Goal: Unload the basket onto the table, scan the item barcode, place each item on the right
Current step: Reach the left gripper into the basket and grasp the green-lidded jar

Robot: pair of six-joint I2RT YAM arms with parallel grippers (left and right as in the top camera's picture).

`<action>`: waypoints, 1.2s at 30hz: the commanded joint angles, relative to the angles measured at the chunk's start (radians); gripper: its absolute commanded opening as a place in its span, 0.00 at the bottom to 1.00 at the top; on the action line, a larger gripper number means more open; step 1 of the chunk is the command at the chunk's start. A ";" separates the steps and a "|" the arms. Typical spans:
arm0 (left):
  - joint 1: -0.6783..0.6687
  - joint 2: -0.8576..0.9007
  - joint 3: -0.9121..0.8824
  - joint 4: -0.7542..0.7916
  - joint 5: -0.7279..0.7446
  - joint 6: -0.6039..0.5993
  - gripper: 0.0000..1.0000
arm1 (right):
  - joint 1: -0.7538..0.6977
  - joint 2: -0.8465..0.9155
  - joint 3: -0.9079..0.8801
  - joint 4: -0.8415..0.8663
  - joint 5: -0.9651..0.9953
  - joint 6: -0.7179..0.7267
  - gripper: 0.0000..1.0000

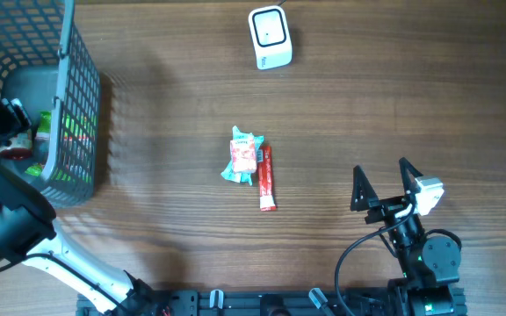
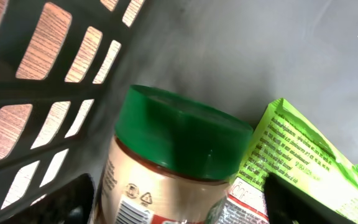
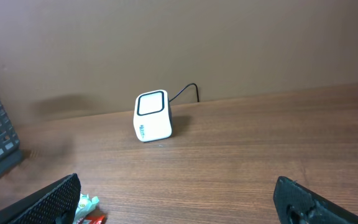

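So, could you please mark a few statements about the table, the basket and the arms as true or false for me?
1. The white boxy scanner stands on the wooden table, apart from the other items. True.
2. The right end effector holds the red stick-shaped packet. False: it is open and empty; the packet lies mid-table.
3. The green-lidded jar sits on the bare table. False: it is inside the grey plastic mesh basket.
4. A bright green printed packet lies next to the jar. True.
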 commanded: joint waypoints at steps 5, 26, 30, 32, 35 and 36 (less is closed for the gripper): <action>0.009 0.004 -0.111 0.080 0.025 0.002 0.75 | -0.005 -0.004 -0.001 0.005 -0.005 0.008 1.00; -0.072 -0.554 0.054 0.052 -0.011 -0.117 0.42 | -0.005 -0.004 -0.001 0.005 -0.005 0.008 1.00; -0.340 -0.739 0.053 -0.147 -0.012 -0.220 0.42 | -0.005 -0.004 -0.001 0.005 -0.005 0.008 1.00; -0.470 -0.749 0.053 -0.226 -0.019 -0.269 0.42 | -0.005 -0.004 -0.001 0.005 -0.005 0.008 1.00; -0.720 -0.715 0.003 -0.330 -0.105 -0.373 0.41 | -0.005 -0.004 -0.001 0.005 -0.005 0.008 1.00; -0.788 -0.694 -0.034 -0.344 -0.122 -0.402 0.41 | -0.005 -0.004 -0.001 0.005 -0.005 0.008 0.99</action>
